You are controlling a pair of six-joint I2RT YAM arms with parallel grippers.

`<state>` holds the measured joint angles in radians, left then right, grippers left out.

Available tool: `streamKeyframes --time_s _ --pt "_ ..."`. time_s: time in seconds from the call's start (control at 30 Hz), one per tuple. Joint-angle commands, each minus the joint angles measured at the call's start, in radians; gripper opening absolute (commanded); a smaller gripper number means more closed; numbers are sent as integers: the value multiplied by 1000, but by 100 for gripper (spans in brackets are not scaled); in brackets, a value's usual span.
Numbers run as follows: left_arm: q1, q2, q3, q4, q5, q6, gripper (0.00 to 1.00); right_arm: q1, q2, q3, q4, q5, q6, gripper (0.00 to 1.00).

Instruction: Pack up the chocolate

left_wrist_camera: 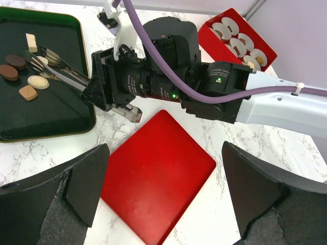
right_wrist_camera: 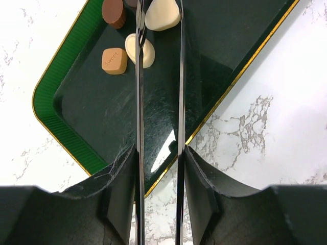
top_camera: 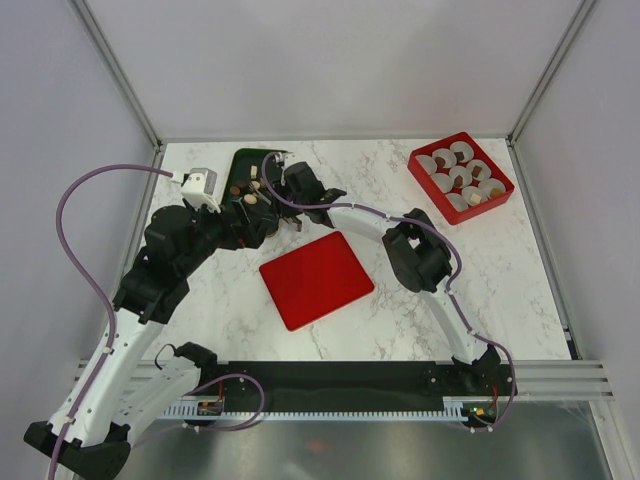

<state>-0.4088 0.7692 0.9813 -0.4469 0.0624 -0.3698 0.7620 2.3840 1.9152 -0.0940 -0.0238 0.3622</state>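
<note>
**Chocolate (right_wrist_camera: 140, 50) on the tray, tongs poised over it**

Five or so loose pieces lie on a dark tray (right_wrist_camera: 87, 102) with a green and gold rim, at the far left of the counter (top_camera: 520, 280). They are brown, dark brown, tan and cream, and they sit close together near one end of the tray.

The right claw (right_wrist_camera: 160, 153) is clamped on a pair of thin metal tongs (left_wrist_camera: 60, 71), one finger pressed against each blade. The blades reach out over the tray, slightly apart. A cream piece sits between their tips, but I cannot tell whether it is pinched or just lying there. A cream oval and a tan square piece lie just beside the left blade, with a brown round one farther out.

The left claw (left_wrist_camera: 164, 148) is spread wide with nothing in it. It hangs above a flat red lid (left_wrist_camera: 158, 173) that lies on the counter between the tray and the arm bases.

A red box (top_camera: 436, 145) stands at the far right of the counter, well apart from the tray. It is filled with white pleated paper cups (top_camera: 461, 152). A few of the cups hold a piece of chocolate.
</note>
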Motion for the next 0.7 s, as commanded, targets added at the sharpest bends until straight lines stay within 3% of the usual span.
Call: streamKeyframes --time_s 0.0,0.67 --pt "7 -11 2 43 8 -20 100 5 1 45 4 13 -3 47" --pt "7 -11 0 43 5 -20 100 -15 -210 -116 36 -44 37 37"
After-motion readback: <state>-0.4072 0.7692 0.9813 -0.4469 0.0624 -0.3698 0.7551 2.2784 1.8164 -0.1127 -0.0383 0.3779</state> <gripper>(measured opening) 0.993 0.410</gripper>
